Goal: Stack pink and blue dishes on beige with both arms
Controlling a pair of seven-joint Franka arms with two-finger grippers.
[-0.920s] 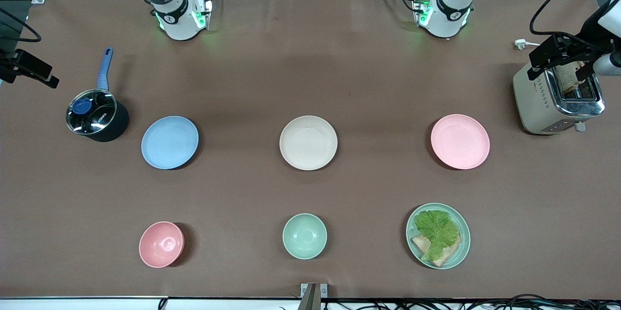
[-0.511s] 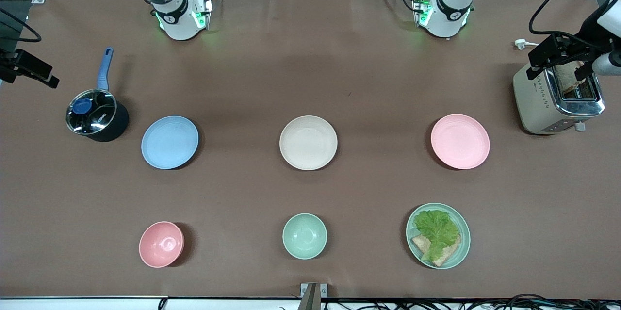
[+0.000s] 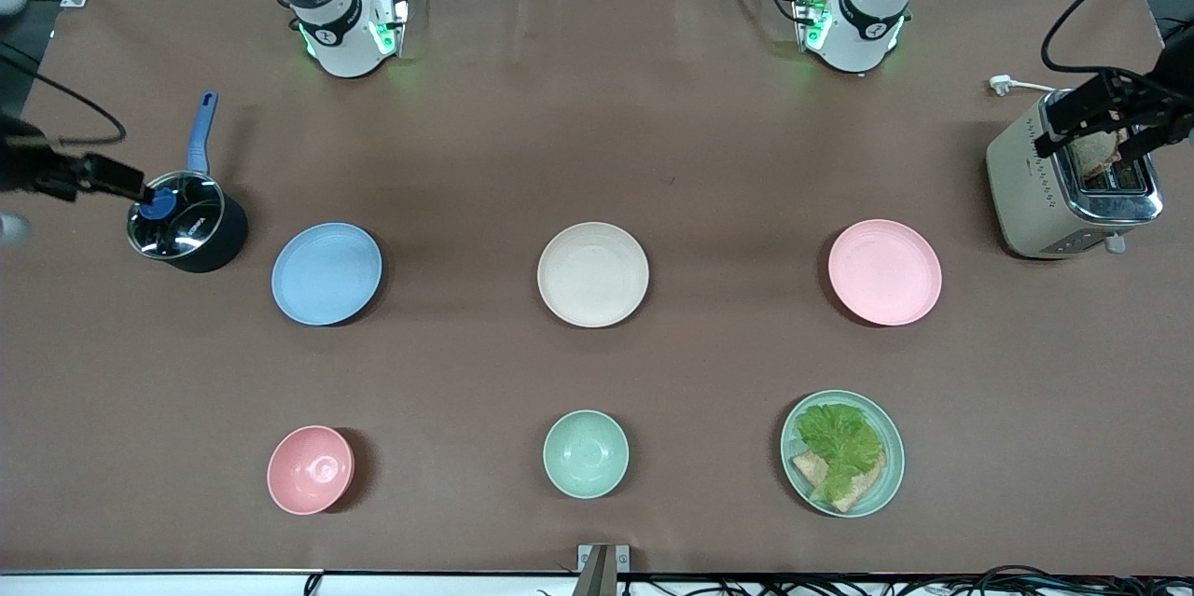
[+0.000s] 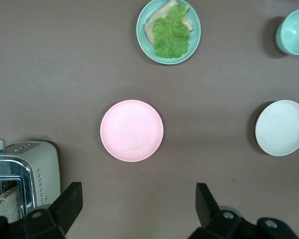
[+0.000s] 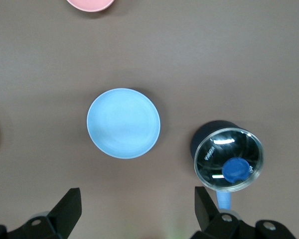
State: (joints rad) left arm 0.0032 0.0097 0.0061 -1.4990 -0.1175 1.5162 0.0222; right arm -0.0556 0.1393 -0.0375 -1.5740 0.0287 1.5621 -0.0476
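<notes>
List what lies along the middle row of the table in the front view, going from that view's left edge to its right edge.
Saucepan with glass lid → blue plate → beige plate → pink plate → toaster.

Blue plate [image 3: 326, 273], beige plate [image 3: 592, 274], pink plate [image 3: 884, 271]: 1 row, apart.

Front camera: high, across the table from the robot bases, looking down on the whole brown tabletop [image 3: 597, 158].

Left wrist camera: high, facing straight down, framing the pale pink matte plate [image 4: 132, 130], also seen from the front [image 3: 884, 271].

Right wrist camera: likewise high and downward, framing the light blue matte plate [image 5: 123, 123], shared with the front view [image 3: 326, 273].
</notes>
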